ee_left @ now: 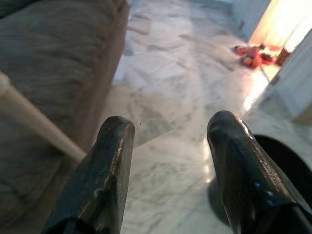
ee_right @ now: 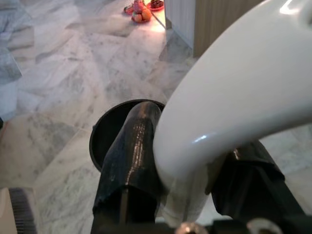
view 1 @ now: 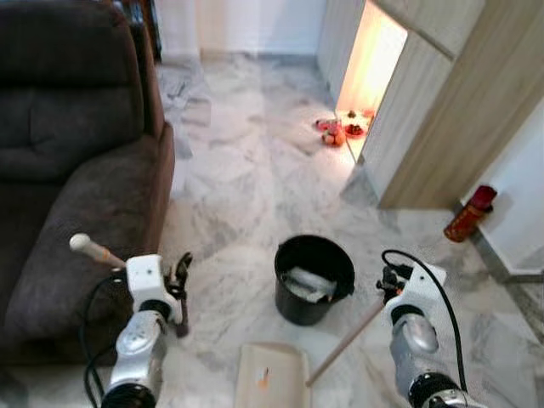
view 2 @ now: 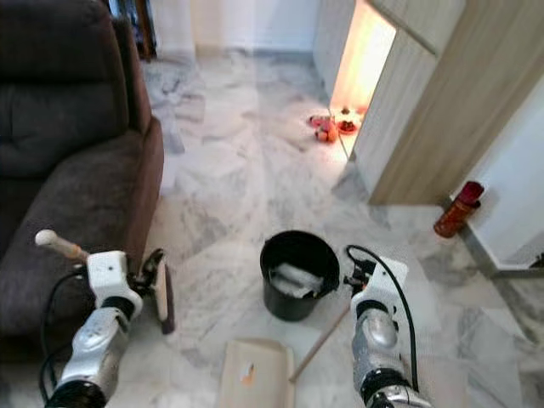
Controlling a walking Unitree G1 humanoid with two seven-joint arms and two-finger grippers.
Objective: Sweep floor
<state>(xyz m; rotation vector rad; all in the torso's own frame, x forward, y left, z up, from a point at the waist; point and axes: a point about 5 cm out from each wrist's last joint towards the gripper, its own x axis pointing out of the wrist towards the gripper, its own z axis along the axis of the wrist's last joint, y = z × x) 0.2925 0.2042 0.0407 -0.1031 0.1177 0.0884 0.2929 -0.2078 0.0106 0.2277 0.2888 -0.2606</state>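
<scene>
A beige dustpan (view 1: 272,374) lies on the marble floor just in front of me, with a small orange scrap on it. Its long wooden stick (view 1: 348,340) slants up to my right gripper (view 1: 389,285), which is shut on the white curved grip (ee_right: 229,92). A hand brush with a pale wooden handle (view 1: 95,250) and dark head (view 2: 164,299) rests against the sofa front, beside my left gripper (view 1: 180,270). In the left wrist view that gripper (ee_left: 170,122) is open, with only floor between its fingers. A black bucket (view 1: 314,272) holding crumpled white waste stands between the arms.
A dark brown sofa (view 1: 76,153) takes up the left side. At the right stands a wooden cabinet (view 1: 425,127) with a lit gap. Red items (view 1: 333,132) sit on the floor at its foot. A red canister (view 1: 469,214) stands by the right wall.
</scene>
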